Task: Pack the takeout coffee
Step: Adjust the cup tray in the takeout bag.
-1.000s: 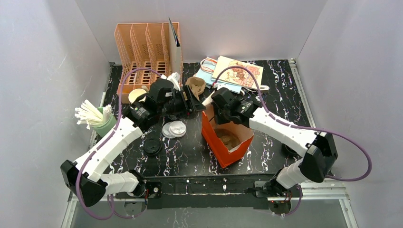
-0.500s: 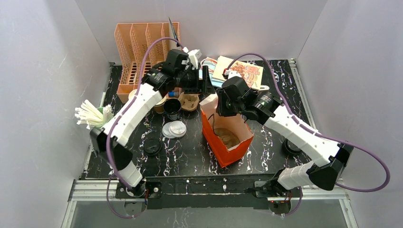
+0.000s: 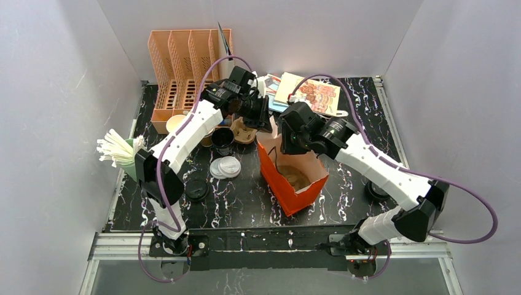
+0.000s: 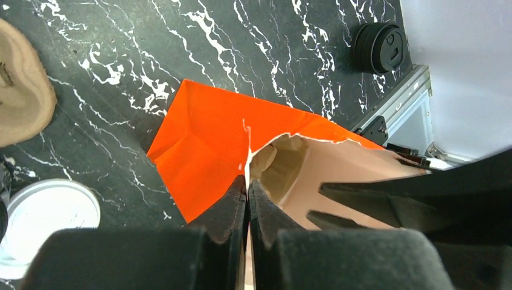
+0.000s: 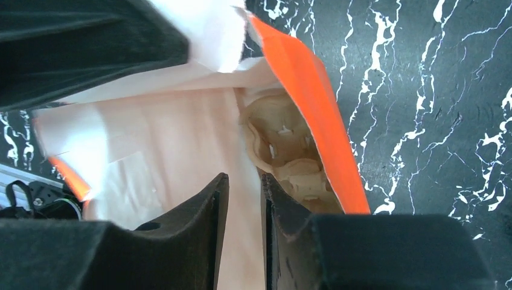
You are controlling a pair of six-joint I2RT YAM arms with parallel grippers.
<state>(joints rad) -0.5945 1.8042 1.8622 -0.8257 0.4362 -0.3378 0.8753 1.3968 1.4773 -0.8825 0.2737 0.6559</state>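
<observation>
— What do we see at the left fingers (image 4: 244, 198)?
— They are clenched on the torn top edge of the one orange bag (image 4: 205, 145), at a far corner. Our right fingers (image 5: 220, 194) are both over the open mouth of the same bag, with paper seen through the narrow gap. We cannot tell whether they press it.
— And inside the bag?
— One moulded pulp tray (image 5: 284, 154), lying at the bottom.
— Where is the kraft cup (image 3: 176, 121)?
— Outside the bag and well to its left, just beside the front of the peach file rack (image 3: 178, 61). It seems to stand upright, mouth up, long axis vertical (our left arm hides part of it).
— Shall we count the rest?
— One black cup (image 3: 222, 140), a second pulp tray (image 3: 246, 131) beside it, two white lids (image 3: 225, 167) overlapping, two black lids (image 3: 198, 189) well apart, and one green holder of white sticks (image 3: 123, 153) at the left edge.
— Any room to move?
— Bare desk (image 3: 246, 203) lies between the bag and the near edge. Booklets (image 3: 310, 92) crowd the back right.
</observation>
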